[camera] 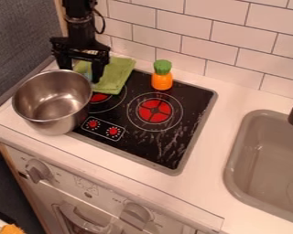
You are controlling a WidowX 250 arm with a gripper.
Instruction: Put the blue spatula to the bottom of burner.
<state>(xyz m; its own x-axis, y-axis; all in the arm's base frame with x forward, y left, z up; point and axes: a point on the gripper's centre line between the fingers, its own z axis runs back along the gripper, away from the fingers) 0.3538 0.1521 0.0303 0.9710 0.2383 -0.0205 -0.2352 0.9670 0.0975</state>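
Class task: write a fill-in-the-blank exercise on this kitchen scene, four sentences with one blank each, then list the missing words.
1. The gripper hangs over a ______ cloth.
2. The green-topped toy has an ______ body.
3. In the picture, the metal pot stands to the ______ of the burner in the middle of the cooktop.
4. At the picture's right, a grey ______ is set into the white counter.

Missing words: green; orange; left; sink.

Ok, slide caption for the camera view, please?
Open black gripper over a green cloth, with a metal pot in front.
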